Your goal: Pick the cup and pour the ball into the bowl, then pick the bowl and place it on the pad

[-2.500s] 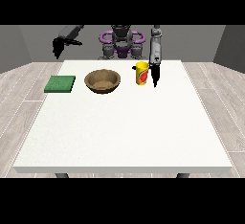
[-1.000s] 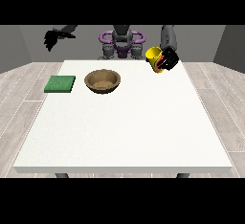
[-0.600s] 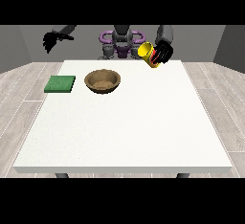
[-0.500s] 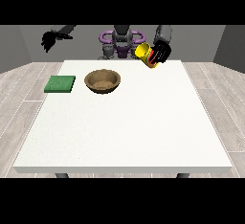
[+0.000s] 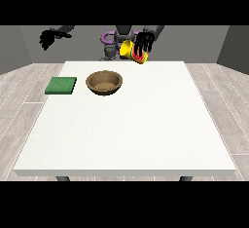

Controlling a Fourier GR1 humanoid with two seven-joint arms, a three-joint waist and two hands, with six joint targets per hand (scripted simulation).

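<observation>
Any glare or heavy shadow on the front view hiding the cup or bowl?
Front view: even light, no glare on the white table. The brown bowl shows only soft interior shading. The yellow cup is partly covered by the black hand at the view's right, not by shadow.

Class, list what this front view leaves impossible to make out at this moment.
- Ball: hidden inside the tilted yellow cup or too small to see.
- Cup's far side: covered by the hand at the view's right.
- Hand at the view's left: its fingers are too small to read.
</observation>
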